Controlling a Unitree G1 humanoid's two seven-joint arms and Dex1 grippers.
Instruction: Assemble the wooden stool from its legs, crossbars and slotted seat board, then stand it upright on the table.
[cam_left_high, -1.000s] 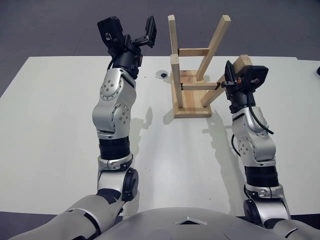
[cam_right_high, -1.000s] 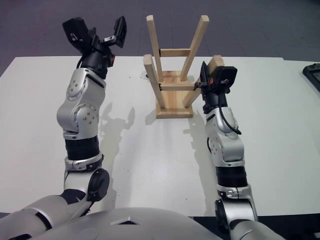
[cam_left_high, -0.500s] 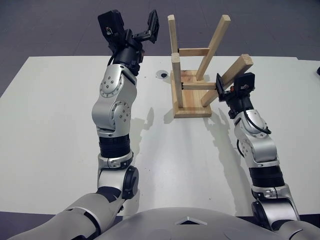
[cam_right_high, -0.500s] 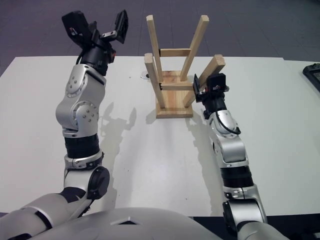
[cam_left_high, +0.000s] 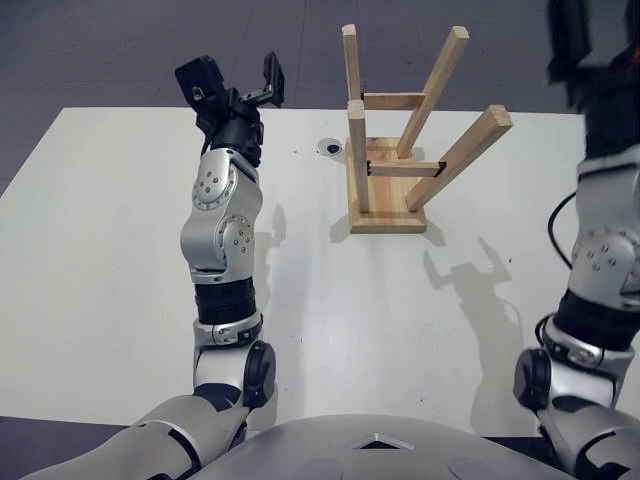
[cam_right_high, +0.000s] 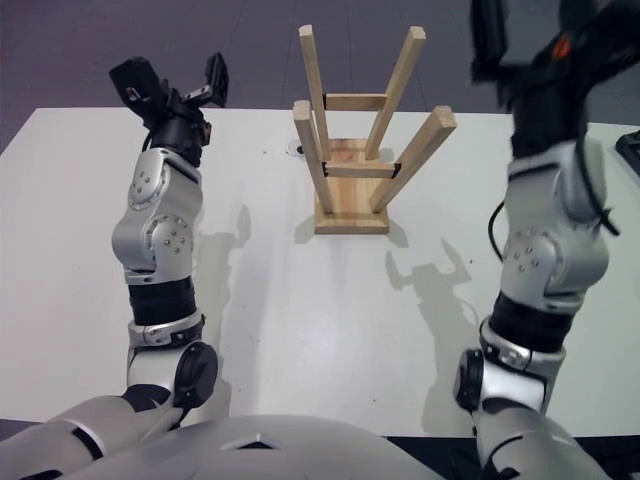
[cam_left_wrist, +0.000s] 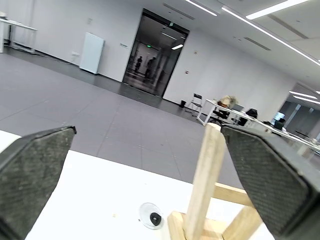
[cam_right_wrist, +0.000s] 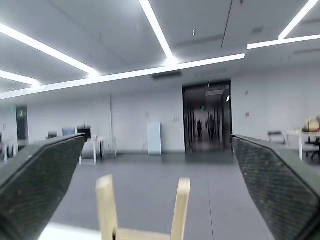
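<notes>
We saw the stool (cam_left_high: 390, 150) sitting upside down on the white table (cam_left_high: 100, 250). Its seat board (cam_left_high: 385, 205) lay flat on the table top. Its four legs (cam_left_high: 356, 150) stuck up in the air. The two left legs stood up tall, and the two right ones leaned out to the right. Two crossbars (cam_left_high: 392, 101) ran between the legs, one higher at the back and one lower at the front. So the stool was put together, but it was not yet standing on its legs.

The left gripper (cam_left_high: 238, 85) hung in the air to the left of the stool, well apart from it. Its two fingers (cam_left_wrist: 35, 170) were spread wide and held nothing. From the left wrist we saw a stool leg between them.

The right gripper (cam_right_high: 530, 35) was up high to the right of the stool, above the tops of the legs. Its fingers were spread wide too, with nothing in them. It did not touch the stool.

A little round thing (cam_left_high: 326, 148) with a dark middle lay on the table just left of the stool, near its back corner.
</notes>
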